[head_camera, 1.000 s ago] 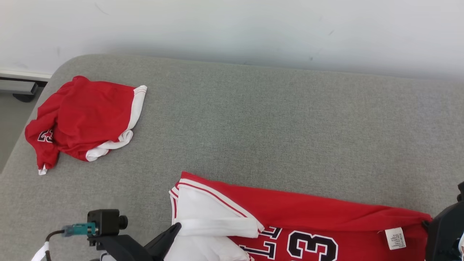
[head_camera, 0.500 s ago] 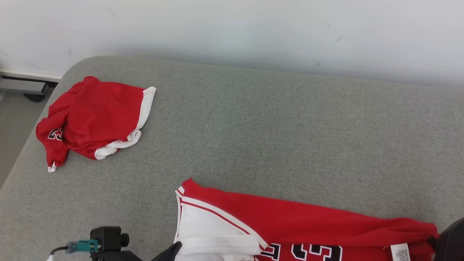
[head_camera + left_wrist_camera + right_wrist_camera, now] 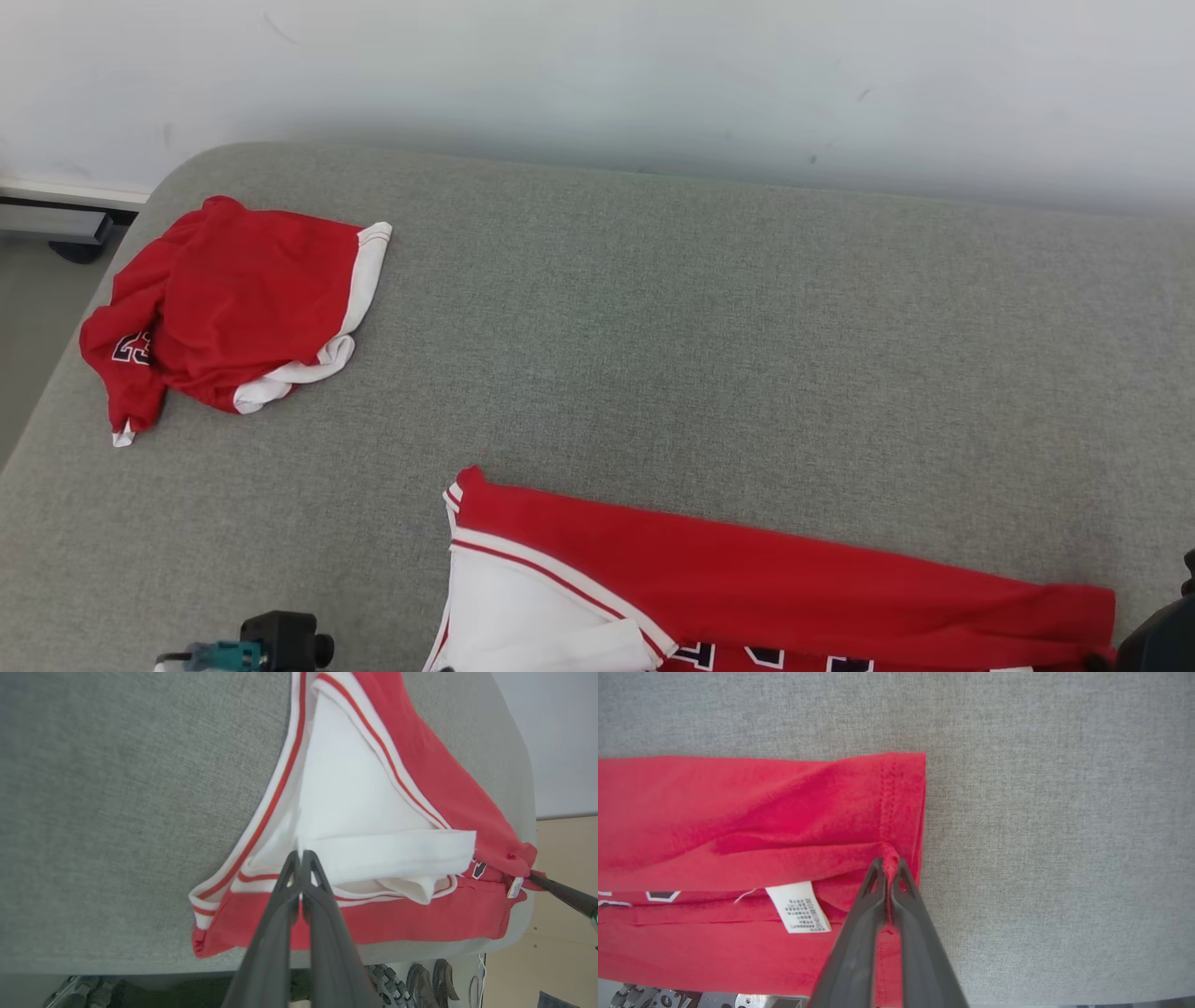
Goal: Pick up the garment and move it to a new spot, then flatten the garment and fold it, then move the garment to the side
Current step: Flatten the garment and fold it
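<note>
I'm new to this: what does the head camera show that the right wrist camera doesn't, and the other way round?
The head view adds a second, crumpled red garment at the far left, the pale wall behind, and a white sleeve panel. The right wrist view adds a close look at the right gripper pinching the hem, with the white care label beside it. Both share the red jersey lying on the grey padded surface.

A grey fabric-covered padded surface (image 3: 709,308) with a rounded far corner carries two garments. A red jersey (image 3: 766,588) with white trim lies stretched out between the left gripper (image 3: 299,855) and the right gripper (image 3: 888,863), touching both. A crumpled red and white garment (image 3: 224,308) lies well ahead of the left gripper, near that corner.
</note>
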`<state>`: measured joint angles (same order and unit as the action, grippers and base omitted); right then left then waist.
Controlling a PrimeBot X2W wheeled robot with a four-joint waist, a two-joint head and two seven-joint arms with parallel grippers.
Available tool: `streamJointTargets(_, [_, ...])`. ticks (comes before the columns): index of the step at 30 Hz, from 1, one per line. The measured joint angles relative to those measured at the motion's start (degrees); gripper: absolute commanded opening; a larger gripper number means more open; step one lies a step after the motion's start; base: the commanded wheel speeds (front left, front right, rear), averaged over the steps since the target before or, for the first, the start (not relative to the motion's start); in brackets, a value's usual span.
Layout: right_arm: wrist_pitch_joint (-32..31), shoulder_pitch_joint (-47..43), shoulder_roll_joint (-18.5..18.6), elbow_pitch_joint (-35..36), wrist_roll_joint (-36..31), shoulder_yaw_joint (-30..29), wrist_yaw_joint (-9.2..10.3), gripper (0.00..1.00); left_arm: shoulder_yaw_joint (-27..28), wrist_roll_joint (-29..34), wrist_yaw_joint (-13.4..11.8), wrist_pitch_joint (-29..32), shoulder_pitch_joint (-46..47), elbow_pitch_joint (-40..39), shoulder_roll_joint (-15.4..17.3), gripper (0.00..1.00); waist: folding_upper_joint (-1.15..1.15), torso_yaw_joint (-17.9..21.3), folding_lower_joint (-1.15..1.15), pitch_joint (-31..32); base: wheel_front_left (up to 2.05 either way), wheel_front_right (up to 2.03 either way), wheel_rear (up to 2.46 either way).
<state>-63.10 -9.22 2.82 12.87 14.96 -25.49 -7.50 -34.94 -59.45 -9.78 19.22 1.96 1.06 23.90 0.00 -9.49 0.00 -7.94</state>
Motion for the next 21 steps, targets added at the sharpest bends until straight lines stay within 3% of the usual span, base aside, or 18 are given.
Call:
streamJointTargets(15, [-0.68, -1.01, 0.01, 2.59, -0.01, -3.25, 0.00, 1.00, -1.46, -0.53, -2.53, 4.01, -3.32, -0.85, 3.18, 1.00, 0.00, -0.06, 0.00, 1.29, 0.00, 0.00, 0.00])
streamJointTargets(19, [2.08, -1.06, -0.02, 4.81, -0.01, -4.19, 0.00, 1.00, -0.42, 1.27, -2.79, 0.90, -4.02, -2.80, 4.64, 1.00, 0.00, -0.17, 0.00, 1.93, 0.00, 0.00, 0.00])
streamJointTargets(21, [5.54, -0.75, 0.02, 5.79, 0.43, -4.57, 0.00, 1.00, 1.14, 3.10, -2.49, -3.43, -3.95, -3.98, 5.03, 1.00, 0.00, -0.23, 0.00, 2.40, 0.00, 0.00, 0.00])
